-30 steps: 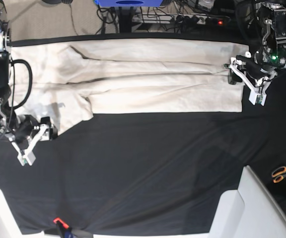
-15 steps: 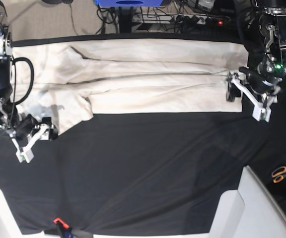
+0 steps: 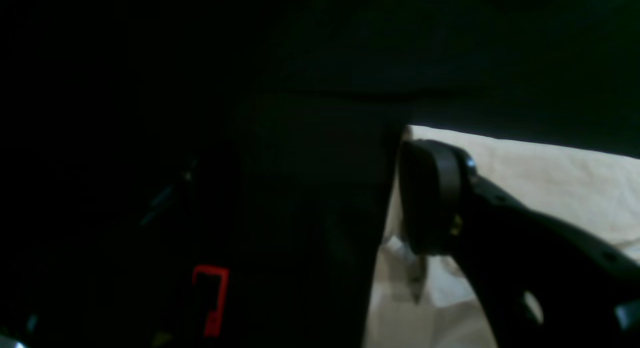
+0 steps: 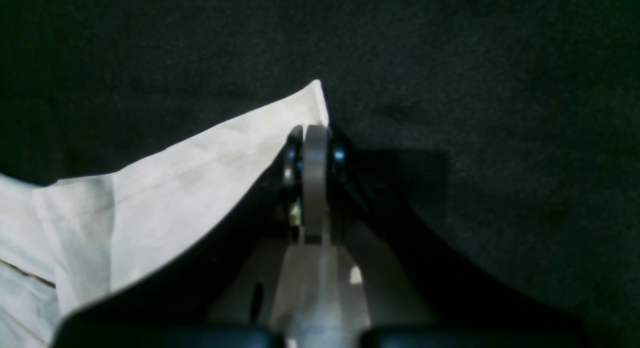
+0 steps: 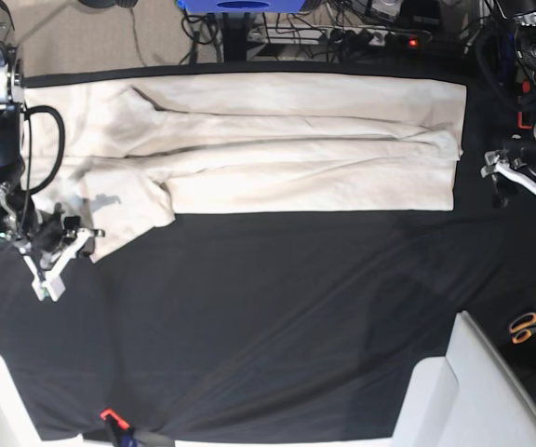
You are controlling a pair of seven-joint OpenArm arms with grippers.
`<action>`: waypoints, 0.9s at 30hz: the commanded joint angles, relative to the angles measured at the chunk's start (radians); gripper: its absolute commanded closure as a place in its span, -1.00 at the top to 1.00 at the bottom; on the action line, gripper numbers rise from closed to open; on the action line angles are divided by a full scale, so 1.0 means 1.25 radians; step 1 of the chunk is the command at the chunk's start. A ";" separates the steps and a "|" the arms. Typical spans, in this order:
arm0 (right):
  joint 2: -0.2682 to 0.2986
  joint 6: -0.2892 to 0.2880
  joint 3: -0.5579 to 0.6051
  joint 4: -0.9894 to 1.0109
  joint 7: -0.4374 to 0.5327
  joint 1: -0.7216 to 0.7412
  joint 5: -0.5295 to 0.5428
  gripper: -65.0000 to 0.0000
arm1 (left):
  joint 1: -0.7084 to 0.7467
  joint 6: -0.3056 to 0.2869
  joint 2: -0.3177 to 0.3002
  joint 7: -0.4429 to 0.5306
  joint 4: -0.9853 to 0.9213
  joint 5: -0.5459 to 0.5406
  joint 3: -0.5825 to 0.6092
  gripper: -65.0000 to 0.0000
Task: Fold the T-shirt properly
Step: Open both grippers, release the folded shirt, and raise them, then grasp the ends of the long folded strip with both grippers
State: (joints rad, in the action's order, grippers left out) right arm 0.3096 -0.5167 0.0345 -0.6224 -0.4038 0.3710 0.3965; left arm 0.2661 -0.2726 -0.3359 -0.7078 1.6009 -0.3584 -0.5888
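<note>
T-shirt (image 5: 277,144): lying flat along the far side of the table, folded lengthwise into a long cream band, with one sleeve sticking out toward the near side at the base view's left end.
Table (image 5: 277,317): draped in a black cloth, which is showing bare over the whole near half.
Right end effector (image 5: 56,259): sitting at the base view's left, low over the cloth; its fingers are pressing together, clenched, right at the corner of the sleeve. In the right wrist view (image 4: 314,152) the pointed cream corner is touching the closed fingertips; whether any fabric is pinched between them I cannot tell.
Left end effector (image 5: 526,184): hanging at the base view's right, beside the shirt's short end and apart from it, over black cloth; its fingers are standing spread, released, holding nothing.
Left wrist view: mostly dark; one black finger pad (image 3: 430,198) is showing in front of the shirt's cream edge (image 3: 550,183), with the other finger lost in shadow.
Scissors (image 5: 529,326): orange-handled, lying off the table's right edge in the base view.
</note>
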 commanded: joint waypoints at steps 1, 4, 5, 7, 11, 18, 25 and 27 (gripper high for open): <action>0.007 -0.005 -0.002 -0.018 -0.023 0.018 0.003 -0.98 | -0.002 0.001 -0.014 0.012 -0.001 -0.004 -0.012 0.48; 0.007 -0.005 -0.005 -0.100 -0.079 0.005 0.004 -0.98 | -0.002 0.001 -0.014 0.012 -0.027 -0.004 -0.023 0.48; 0.007 -0.003 -0.007 -0.132 -0.101 -0.010 0.004 -0.98 | -0.002 0.001 -0.015 0.012 -0.033 -0.004 -0.023 0.48; 0.008 -0.002 -0.009 -0.211 -0.150 -0.036 0.005 -0.98 | -0.001 0.001 -0.015 0.012 -0.038 -0.001 -0.024 0.48; 0.008 0.046 -0.033 -0.359 -0.261 -0.105 0.007 -0.98 | -0.001 0.001 -0.015 0.012 -0.038 0.004 -0.029 0.48; 0.001 0.057 -0.131 -0.630 -0.402 -0.262 0.007 -0.98 | -0.005 0.001 -0.015 0.012 -0.038 0.004 -0.028 0.48; -0.047 0.057 -0.231 -0.788 -0.455 -0.414 0.005 -0.98 | -0.006 0.001 -0.015 0.013 -0.038 0.004 -0.025 0.48; -0.053 0.057 -0.232 -0.826 -0.463 -0.457 0.004 -0.98 | -0.007 0.001 -0.015 0.015 -0.038 0.005 -0.027 0.48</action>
State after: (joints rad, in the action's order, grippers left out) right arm 0.2317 -0.4431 -0.2508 -1.6371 -0.9939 -0.2115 0.3859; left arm 0.2634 -0.2703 -0.3347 -0.7101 1.5379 -0.3470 -0.6144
